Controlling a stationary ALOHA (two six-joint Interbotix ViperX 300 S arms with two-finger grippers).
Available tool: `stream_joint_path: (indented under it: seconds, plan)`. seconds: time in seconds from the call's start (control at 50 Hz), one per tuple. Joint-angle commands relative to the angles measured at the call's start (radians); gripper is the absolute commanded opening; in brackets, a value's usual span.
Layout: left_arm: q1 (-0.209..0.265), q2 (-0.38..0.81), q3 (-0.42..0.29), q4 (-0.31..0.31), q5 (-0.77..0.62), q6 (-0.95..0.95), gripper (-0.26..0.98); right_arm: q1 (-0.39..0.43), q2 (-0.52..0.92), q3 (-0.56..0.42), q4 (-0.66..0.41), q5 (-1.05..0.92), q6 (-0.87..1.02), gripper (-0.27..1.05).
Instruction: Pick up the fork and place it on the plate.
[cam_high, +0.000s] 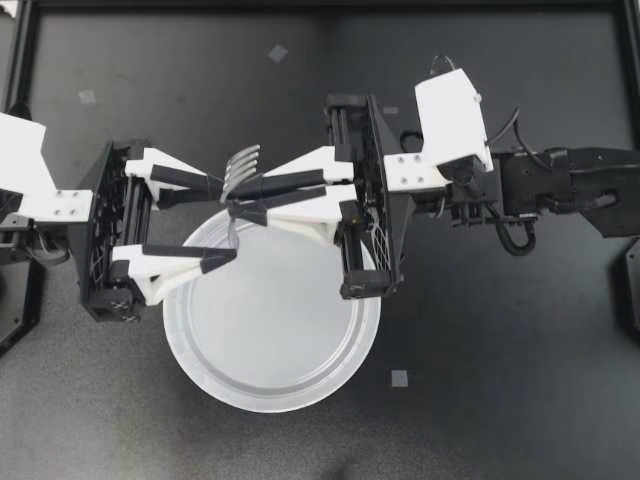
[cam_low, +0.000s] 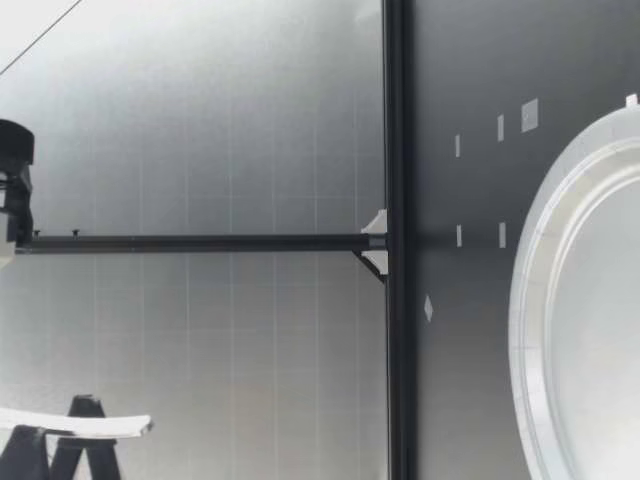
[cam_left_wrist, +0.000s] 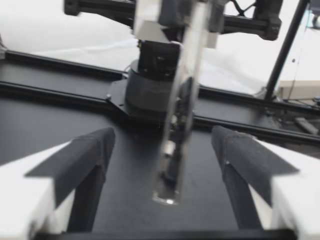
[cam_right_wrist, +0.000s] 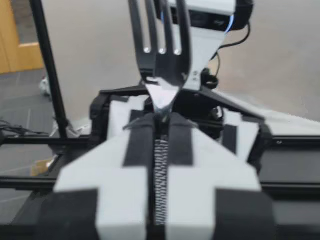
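Note:
My right gripper (cam_high: 243, 198) is shut on the neck of a metal fork (cam_high: 240, 168). The tines point to the table's far side, and the handle runs back over the far rim of the round white plate (cam_high: 300, 400). My left gripper (cam_high: 228, 220) stands open on either side of the fork handle, touching nothing. In the left wrist view the fork handle (cam_left_wrist: 177, 130) hangs upright between the wide-apart fingers (cam_left_wrist: 85, 160). In the right wrist view the tines (cam_right_wrist: 160, 35) rise above my right gripper (cam_right_wrist: 161, 122). The low view shows the plate's rim (cam_low: 530, 300).
The dark table carries small tape marks (cam_high: 400, 378) near the plate and at the far side (cam_high: 278, 52). A black frame rail (cam_high: 320, 5) borders the far edge. Both arms meet over the plate's far-left rim.

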Motion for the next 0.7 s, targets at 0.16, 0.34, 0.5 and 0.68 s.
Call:
stream_joint_path:
  seconds: [0.16,0.34,0.5,0.68]
  plan:
    - [-0.038,0.002,-0.018,0.005,-0.006,-0.002,0.64,-0.018,-0.020,-0.029,0.000,-0.035,-0.005,0.00]
    - [-0.040,0.002,-0.017,0.005,-0.006,-0.002,0.50,-0.018,-0.017,-0.029,-0.002,-0.052,-0.003,0.00]
    - [-0.040,0.000,-0.018,0.003,-0.009,0.000,0.36,-0.018,-0.015,-0.026,-0.002,-0.060,0.002,0.00]
    - [-0.040,0.002,-0.015,0.005,-0.006,0.009,0.17,-0.018,-0.009,-0.020,-0.003,-0.069,0.003,0.00]
